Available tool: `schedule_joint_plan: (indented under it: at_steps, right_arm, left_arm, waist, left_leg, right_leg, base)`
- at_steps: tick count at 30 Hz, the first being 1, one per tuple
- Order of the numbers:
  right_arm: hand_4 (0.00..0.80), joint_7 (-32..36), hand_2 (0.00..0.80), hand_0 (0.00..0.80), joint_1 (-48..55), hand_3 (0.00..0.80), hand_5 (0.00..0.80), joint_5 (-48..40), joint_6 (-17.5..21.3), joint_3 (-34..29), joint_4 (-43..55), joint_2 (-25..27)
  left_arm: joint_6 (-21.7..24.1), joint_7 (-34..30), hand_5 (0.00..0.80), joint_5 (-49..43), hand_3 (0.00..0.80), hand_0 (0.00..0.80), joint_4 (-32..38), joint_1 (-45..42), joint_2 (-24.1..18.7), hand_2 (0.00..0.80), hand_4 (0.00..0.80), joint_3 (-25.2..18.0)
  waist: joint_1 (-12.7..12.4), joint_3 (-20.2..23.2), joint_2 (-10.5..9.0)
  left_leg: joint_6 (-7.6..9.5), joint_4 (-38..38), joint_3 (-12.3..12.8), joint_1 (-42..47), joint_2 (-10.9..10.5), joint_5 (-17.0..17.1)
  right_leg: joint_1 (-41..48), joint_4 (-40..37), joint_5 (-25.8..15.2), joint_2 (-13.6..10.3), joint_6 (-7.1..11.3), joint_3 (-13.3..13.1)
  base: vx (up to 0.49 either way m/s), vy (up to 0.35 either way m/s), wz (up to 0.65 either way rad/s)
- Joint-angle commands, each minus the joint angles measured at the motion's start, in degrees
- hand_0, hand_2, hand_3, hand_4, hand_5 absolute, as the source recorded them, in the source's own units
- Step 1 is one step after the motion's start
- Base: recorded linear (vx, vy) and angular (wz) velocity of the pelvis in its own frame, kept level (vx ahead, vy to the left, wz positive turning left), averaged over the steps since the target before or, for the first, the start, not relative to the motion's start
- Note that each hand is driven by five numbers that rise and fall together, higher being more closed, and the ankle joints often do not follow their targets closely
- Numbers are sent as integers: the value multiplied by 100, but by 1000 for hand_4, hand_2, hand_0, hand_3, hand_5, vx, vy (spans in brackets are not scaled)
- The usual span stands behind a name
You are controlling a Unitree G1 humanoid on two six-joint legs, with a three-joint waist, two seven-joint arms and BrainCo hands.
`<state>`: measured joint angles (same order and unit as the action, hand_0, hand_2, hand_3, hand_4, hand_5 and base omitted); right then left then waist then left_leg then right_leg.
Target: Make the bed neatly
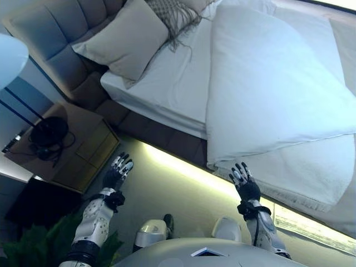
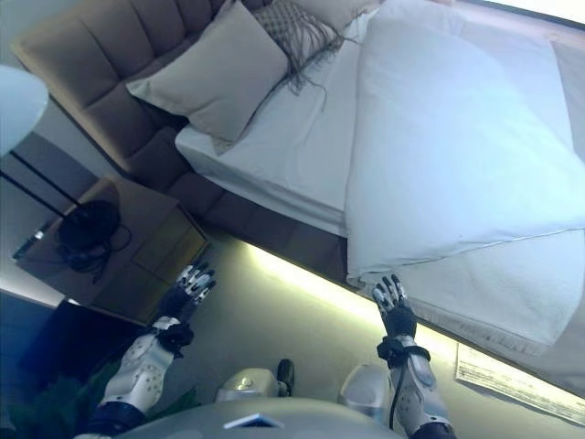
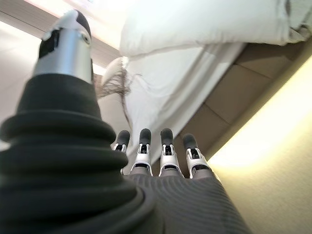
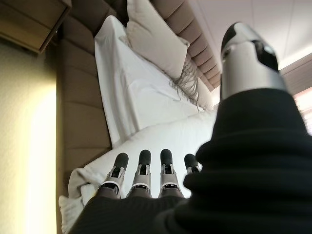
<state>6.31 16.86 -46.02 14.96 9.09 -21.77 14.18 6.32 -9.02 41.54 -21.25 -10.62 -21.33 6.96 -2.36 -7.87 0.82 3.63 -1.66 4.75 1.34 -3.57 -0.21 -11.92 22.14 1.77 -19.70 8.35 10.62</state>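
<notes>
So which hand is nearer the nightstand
Left. The left hand hovers open just beside the nightstand, over the floor; the right hand is off by the hanging duvet edge.

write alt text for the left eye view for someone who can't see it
Two open robot hands, left hand and right hand, hover over the floor beside a bed, touching nothing. A rumpled white duvet covers the bed's far part, with a beige square pillow against the grey padded headboard.
</notes>
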Motion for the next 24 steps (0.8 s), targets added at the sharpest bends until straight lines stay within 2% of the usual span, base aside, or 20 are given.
schedule_joint_plan:
  at_steps: [1,3,4,6,8,11,14,17,18,19,22,24]
  right_arm:
    - [0,332,0,0,-166,0,0,-250,321,-306,145,61]
    - [0,299,0,0,-253,0,0,-275,248,-301,150,56]
    - [0,275,0,0,-272,0,0,-262,227,-265,171,40]
    - [0,304,0,0,-243,0,0,-180,180,-178,208,2]
    - [0,258,0,0,-206,0,0,23,108,-114,238,-2]
    - [0,-28,0,0,-165,0,0,107,-169,-82,400,119]
    - [0,142,0,0,-35,0,0,-1,-169,-116,466,320]
    - [0,230,0,0,-110,0,0,-128,-105,-170,230,441]
    - [0,250,0,0,-196,0,0,-264,-57,-159,158,477]
    - [0,248,0,0,-226,0,0,-297,-40,-156,139,482]
    - [0,126,0,0,-439,0,0,-502,-37,-30,58,414]
    - [0,25,0,0,-515,0,0,-503,-53,92,88,375]
  left_arm:
    - [75,-181,0,72,0,0,415,-9,-136,0,0,-224]
    - [-20,-190,0,76,0,0,516,-47,-168,0,0,-298]
    - [-45,-172,0,84,0,0,532,-66,-164,0,0,-329]
    - [-48,-184,0,45,0,0,502,-147,-127,0,0,-402]
    - [-72,-114,0,-21,0,0,532,-280,-76,0,0,-434]
    - [-254,-118,0,221,0,0,554,-608,3,0,0,-606]
    - [-212,-264,0,354,0,0,655,-736,100,0,0,-552]
    - [-151,-337,0,546,0,0,694,-700,128,0,0,-390]
    - [-126,-375,0,587,0,0,664,-646,123,0,0,-275]
    - [-136,-396,0,581,0,0,648,-624,125,0,0,-241]
    - [-48,-515,0,304,0,0,504,-488,151,0,0,20]
    - [-56,-588,0,184,0,0,474,-372,133,0,0,103]
  waist:
    - [197,31,-210]
    - [166,21,-236]
    - [147,24,-262]
    - [129,46,-308]
    - [137,115,-322]
    - [181,190,-314]
    - [202,248,-359]
    - [206,254,-374]
    - [219,248,-351]
    - [222,240,-347]
    - [149,193,-371]
    - [114,157,-376]
  left_leg:
    - [-60,-354,42,331,-45,-933]
    - [-132,-363,145,415,129,-1042]
    - [-148,-383,173,441,197,-1093]
    - [-242,-458,182,521,404,-1156]
    - [-405,-537,186,599,647,-1156]
    - [-611,-710,100,824,1106,-1092]
    - [-646,-1137,85,658,1362,-661]
    - [-556,-1731,245,374,1441,-412]
    - [-548,-2154,341,282,1534,-481]
    - [-547,-2243,364,239,1559,-469]
    - [-470,-2528,304,-107,1344,-321]
    - [-436,-2173,294,-196,1173,-17]
  right_leg:
    - [29,-2053,-1777,-58,251,-89]
    - [84,-2569,-1804,-32,329,192]
    - [103,-2576,-1810,-52,356,250]
    - [152,-2328,-1733,-135,407,257]
    - [237,-2182,-1548,-53,463,223]
    - [206,-1579,-1117,239,371,10]
    - [443,-1547,-763,608,42,90]
    - [691,-1547,-434,883,-299,242]
    - [837,-1509,-202,1059,-391,254]
    - [865,-1506,-170,1102,-426,268]
    - [1035,-1529,-50,1308,-551,254]
    - [1111,-1554,-55,1357,-617,274]
  base:
    - [312,-415,18]
    - [283,-409,8]
    - [284,-417,7]
    - [302,-451,11]
    - [341,-484,28]
    - [355,-469,38]
    - [268,-438,23]
    - [181,-379,15]
    - [166,-317,-5]
    - [171,-330,-7]
    - [83,-262,-1]
    - [67,-101,0]
